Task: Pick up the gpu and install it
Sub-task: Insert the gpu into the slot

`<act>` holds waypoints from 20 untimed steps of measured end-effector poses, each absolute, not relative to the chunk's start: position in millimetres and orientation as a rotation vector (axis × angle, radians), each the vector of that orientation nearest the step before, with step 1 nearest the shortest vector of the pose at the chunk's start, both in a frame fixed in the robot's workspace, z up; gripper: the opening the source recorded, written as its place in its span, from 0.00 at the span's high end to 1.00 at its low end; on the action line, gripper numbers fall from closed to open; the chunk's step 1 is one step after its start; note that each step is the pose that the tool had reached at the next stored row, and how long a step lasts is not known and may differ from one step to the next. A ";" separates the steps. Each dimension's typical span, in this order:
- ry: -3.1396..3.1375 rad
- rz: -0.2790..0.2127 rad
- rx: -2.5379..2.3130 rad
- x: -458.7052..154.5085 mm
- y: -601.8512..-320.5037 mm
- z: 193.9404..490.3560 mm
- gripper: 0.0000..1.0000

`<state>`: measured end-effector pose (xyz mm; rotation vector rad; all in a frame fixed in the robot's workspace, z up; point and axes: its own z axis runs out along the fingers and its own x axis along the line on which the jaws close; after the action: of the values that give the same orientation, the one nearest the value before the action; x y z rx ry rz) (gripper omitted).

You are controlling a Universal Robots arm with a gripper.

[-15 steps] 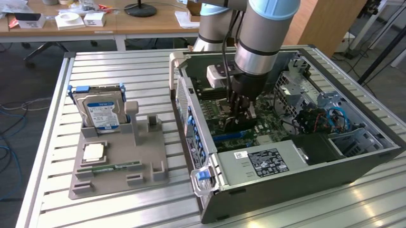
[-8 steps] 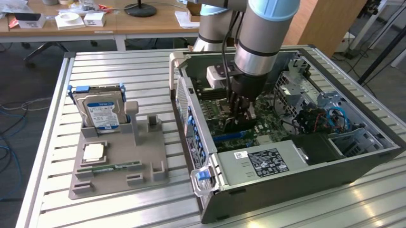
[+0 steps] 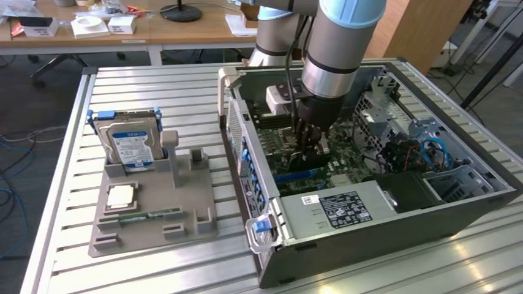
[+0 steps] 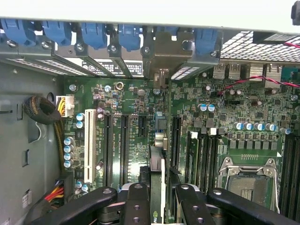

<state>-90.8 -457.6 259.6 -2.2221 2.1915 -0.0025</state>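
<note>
Black fingers [image 4: 136,204] of the hand [image 4: 158,211] right at the lens, closed narrowly on the graphics card [image 4: 157,164], gripped upright and seen edge-on between the 2 sides. Beyond them, green motherboard [image 4: 131,93] with rows of long black slots and 1 white slot [image 4: 88,140]. Card lined up along the slots; impossible to tell whether its lower edge sits in one. Pale metal bracket [image 4: 161,54] in line with the card at the far wall, among blue clips [image 4: 93,33]. Open processor socket [image 4: 248,180] off to one side, braided cable bundle [image 4: 42,110] to the other.

From the exterior view: arm [image 3: 335,43] reaching straight down into an open computer case [image 3: 368,251] lying on a slatted tabletop [image 3: 122,275]. Hand [image 3: 312,150] low over the board, graphics card [image 3: 307,164] upright in its grip, just above a blue slot [image 3: 298,177]. Power supply [image 3: 335,208] at the case's near end. Well apart, toward the exterior view's left, grey holder [image 3: 188,208] with hard drive [image 3: 131,144] standing upright, processor chip [image 3: 121,196] and memory stick [image 3: 147,216] lying flat.
</note>
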 end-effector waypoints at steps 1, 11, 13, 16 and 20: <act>2.191 -0.002 -2.222 -90.8 -457.6 259.2 0.74; 2.192 -0.003 -2.222 -90.9 -457.7 255.9 0.74; 2.191 -0.003 -2.222 -90.8 -457.6 255.6 0.74; 2.192 -0.003 -2.222 -91.5 -457.6 255.6 0.74; 2.191 -0.003 -2.222 -92.4 -457.7 255.6 0.74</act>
<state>-92.4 -457.7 255.6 -2.2222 2.1913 -0.0026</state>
